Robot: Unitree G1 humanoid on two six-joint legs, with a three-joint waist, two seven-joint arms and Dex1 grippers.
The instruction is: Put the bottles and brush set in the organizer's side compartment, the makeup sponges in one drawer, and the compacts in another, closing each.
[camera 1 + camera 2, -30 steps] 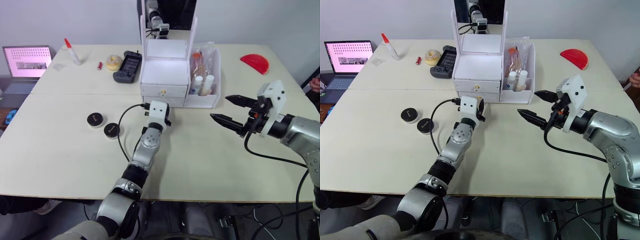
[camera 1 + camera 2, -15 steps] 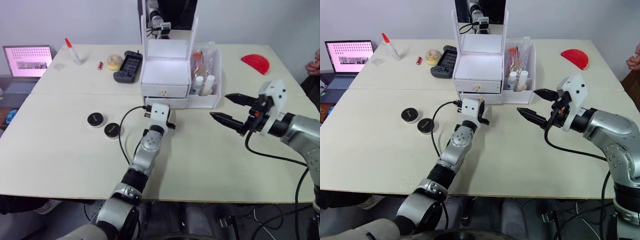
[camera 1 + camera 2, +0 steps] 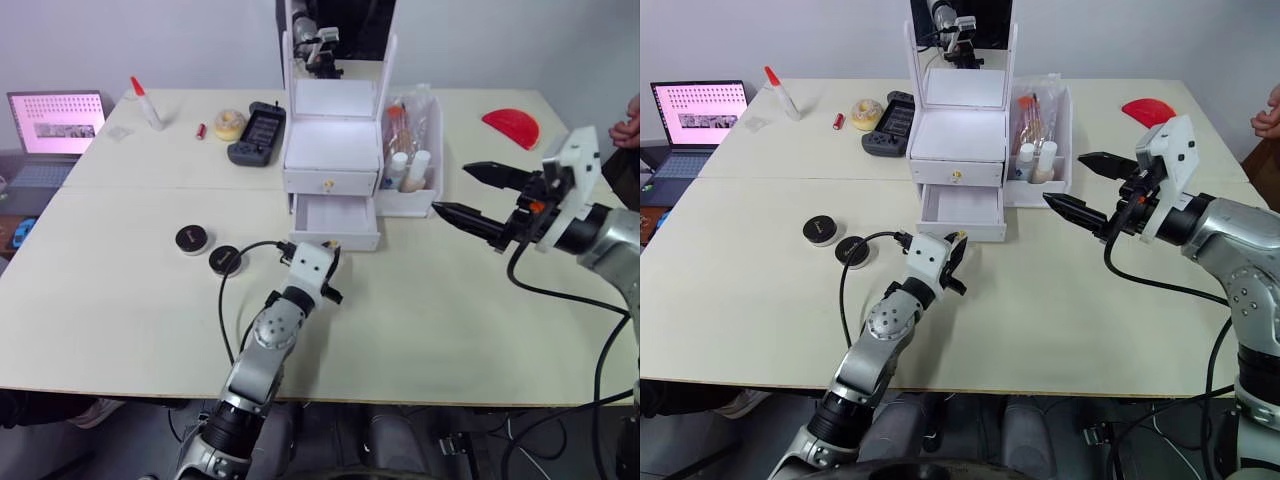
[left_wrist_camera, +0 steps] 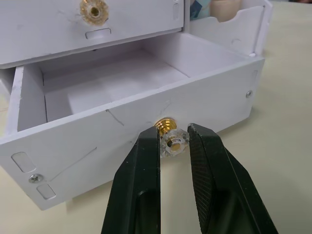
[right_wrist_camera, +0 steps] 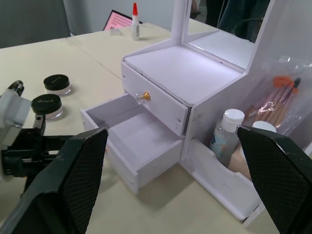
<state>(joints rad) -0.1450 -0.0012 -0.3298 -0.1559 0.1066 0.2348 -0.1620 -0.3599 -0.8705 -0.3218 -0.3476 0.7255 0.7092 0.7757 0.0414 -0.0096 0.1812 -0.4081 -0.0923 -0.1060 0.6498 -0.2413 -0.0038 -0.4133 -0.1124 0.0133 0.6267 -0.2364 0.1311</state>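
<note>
My own left fingers (image 4: 139,190) run off the picture's lower edge, so I cannot see where they join the wrist. The knob (image 4: 170,139) between them is partly covered by their tips, and whether the pads press it or just flank it I cannot tell. Beyond the knob, the lower drawer (image 4: 122,92) hides its near floor behind its front panel. My right fingers (image 5: 73,185) are cut off at both lower corners. Past them, the brush set (image 5: 278,105) is blurred by its plastic wrap, and the bottles (image 5: 225,136) stand half hidden behind the side compartment (image 5: 222,187) wall.
</note>
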